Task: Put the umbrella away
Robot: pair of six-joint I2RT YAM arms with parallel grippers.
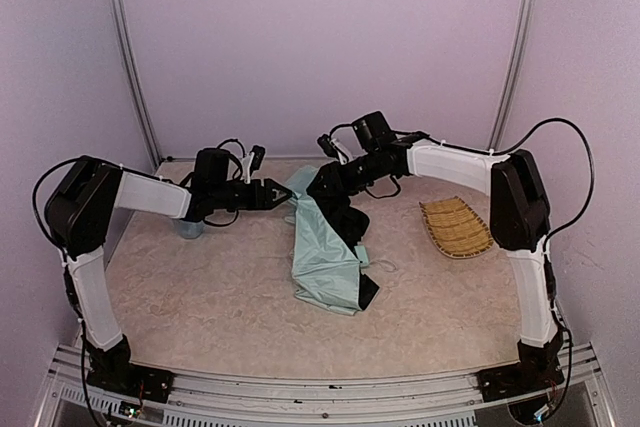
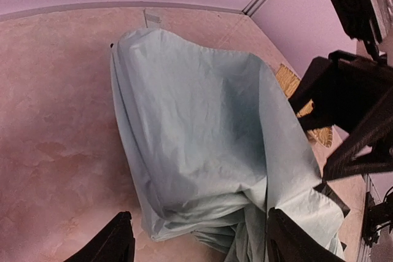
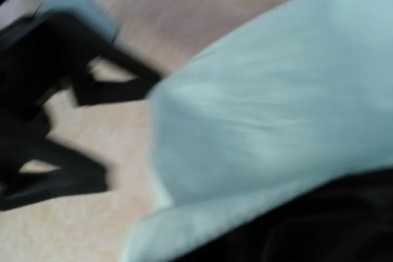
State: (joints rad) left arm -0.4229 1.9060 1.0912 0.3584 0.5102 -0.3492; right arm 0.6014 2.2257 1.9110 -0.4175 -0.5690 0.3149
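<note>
The umbrella (image 1: 325, 252) lies collapsed mid-table, pale mint-green fabric with its black underside showing along the right edge. Its shaft and handle are hidden. My right gripper (image 1: 326, 187) sits at the umbrella's far end and is still partly open, closing on the fabric. In the blurred right wrist view the umbrella fabric (image 3: 270, 102) fills the right part of the frame and my left gripper's fingers show at the left. My left gripper (image 1: 279, 193) is open just left of the raised end. In the left wrist view, the bunched umbrella fabric (image 2: 202, 151) lies between its open fingers (image 2: 113, 243).
A light blue cup (image 1: 190, 228) stands under my left forearm. A woven straw tray (image 1: 455, 226) lies at the right, also in the left wrist view (image 2: 288, 84). The right arm (image 2: 350, 90) is close beside the fabric. Walls enclose the table.
</note>
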